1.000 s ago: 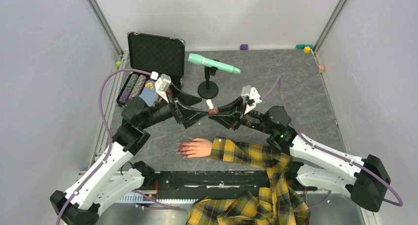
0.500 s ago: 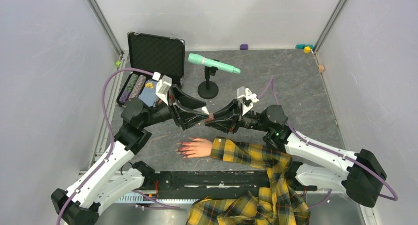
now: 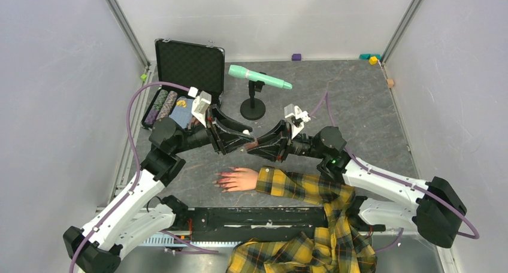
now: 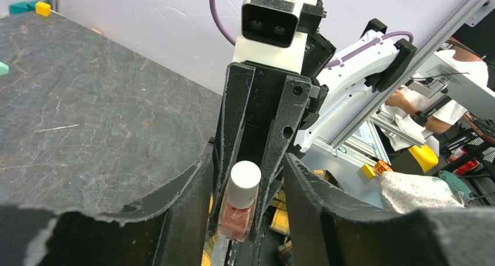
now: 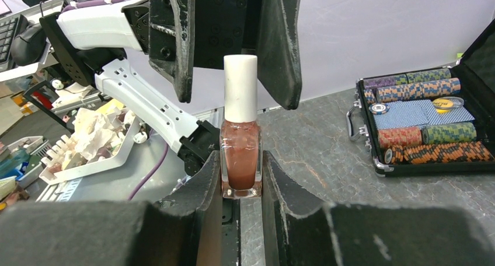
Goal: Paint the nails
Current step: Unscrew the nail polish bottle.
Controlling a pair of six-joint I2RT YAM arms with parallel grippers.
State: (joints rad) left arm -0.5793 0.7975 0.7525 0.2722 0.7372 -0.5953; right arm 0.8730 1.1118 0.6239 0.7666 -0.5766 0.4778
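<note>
Right gripper (image 5: 241,178) clamps the polish bottle (image 5: 240,152) above the desk's (image 3: 359,105) middle; left gripper (image 4: 247,161) stands parted around its white cap (image 4: 244,183)

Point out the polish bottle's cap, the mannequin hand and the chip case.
polish bottle (image 5: 240,88): right wrist view, on its white cap.
mannequin hand (image 3: 241,178): top external view, on the back of the hand.
chip case (image 3: 189,66): top external view, on the open lid's dark lining.
</note>
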